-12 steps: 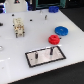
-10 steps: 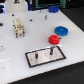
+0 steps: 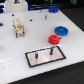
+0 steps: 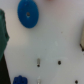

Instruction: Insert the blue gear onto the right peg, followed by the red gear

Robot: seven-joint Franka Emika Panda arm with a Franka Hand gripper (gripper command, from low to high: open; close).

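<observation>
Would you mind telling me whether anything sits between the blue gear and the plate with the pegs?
The red gear lies between the blue gear and the plate; lifting the blue gear over it would avoid contact.

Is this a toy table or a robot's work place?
Probably a robot lab bench: a white table holding a blue gear, a red gear and a black-framed plate with two pegs.

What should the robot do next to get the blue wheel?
Probably move over the blue gear and come down to grab it. It goes on first, yet it lies flat on the table, beside the red gear, off the plate with the pegs. The claw isn't clearly visible.
</observation>
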